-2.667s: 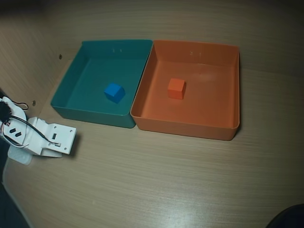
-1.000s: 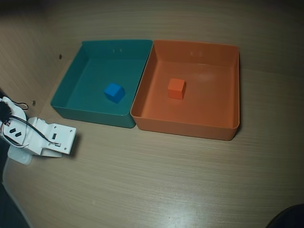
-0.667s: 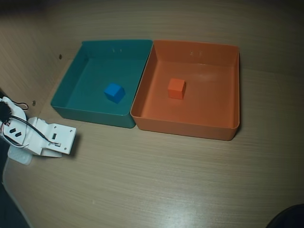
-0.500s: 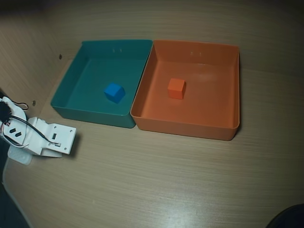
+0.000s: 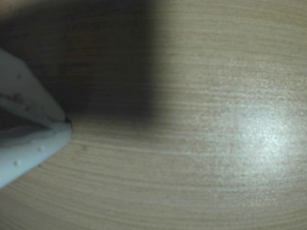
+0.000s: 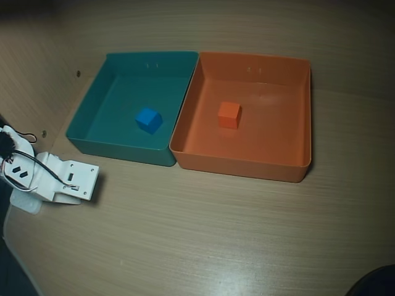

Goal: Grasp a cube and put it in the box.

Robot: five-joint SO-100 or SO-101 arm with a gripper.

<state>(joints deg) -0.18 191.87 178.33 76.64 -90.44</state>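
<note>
Orange on orange: the cube point(image 6: 229, 115) sits on the floor of the box point(image 6: 299, 117), a little left of its middle in the overhead view, clear of all four walls. Its colour nearly matches the tray, so mainly its brighter shade sets it apart. Just beside the box, wall against wall on the left, stands the teal tray point(image 6: 86, 114), and a small blue cube point(image 6: 148, 119) lies on its floor near the centre.

Pale wood-grain counter point(image 6: 203, 234) fills the remainder of that view. At its left edge the white arm point(image 6: 58, 179) lies low, close to the teal tray, partly cut off by the frame, with thin black wires looping over it; which part of it faces up is hard to make out. A dark shape intrudes at the bottom right corner, too little of it showing to name.

Blur dominates the wrist view. The jaws point(image 5: 67, 122) enter from the left as two pale wedges whose tips meet at a point, pressed together with nothing between them. Behind them lies bare counter, half in deep shadow at the upper left, with a soft glare patch at right. Neither tray nor cube appears there.
</note>
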